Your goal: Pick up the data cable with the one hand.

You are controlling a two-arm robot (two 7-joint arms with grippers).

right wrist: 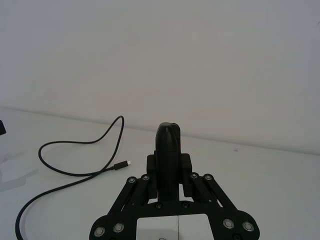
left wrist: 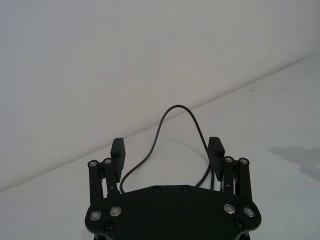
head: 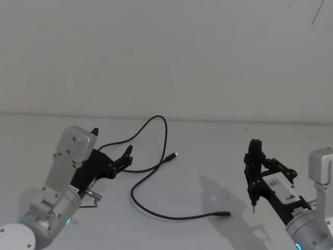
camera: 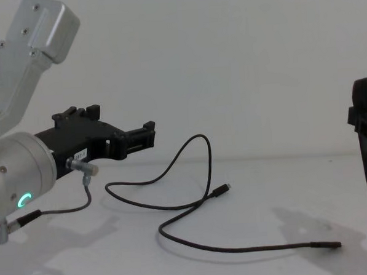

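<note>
The data cable (head: 166, 136) is a thin black cord lying in loose curls on the white table, one plug near the middle and the other toward the front right. My left gripper (head: 112, 140) hovers over the cable's left end, open and holding nothing. In the left wrist view the cable's loop (left wrist: 177, 106) rises beyond the gap of the left gripper (left wrist: 166, 147). The chest view shows the left gripper (camera: 122, 119) above the table, with the cable (camera: 199, 136) lower and to its right. My right gripper (head: 254, 148) stays at the right, shut, apart from the cable (right wrist: 75, 174).
A short dark wire with silver elbow connectors (camera: 81, 173) hangs from my left wrist close to the table. The white table (head: 208, 156) runs back to a plain white wall. The right gripper (camera: 366, 103) stands at the chest view's right edge.
</note>
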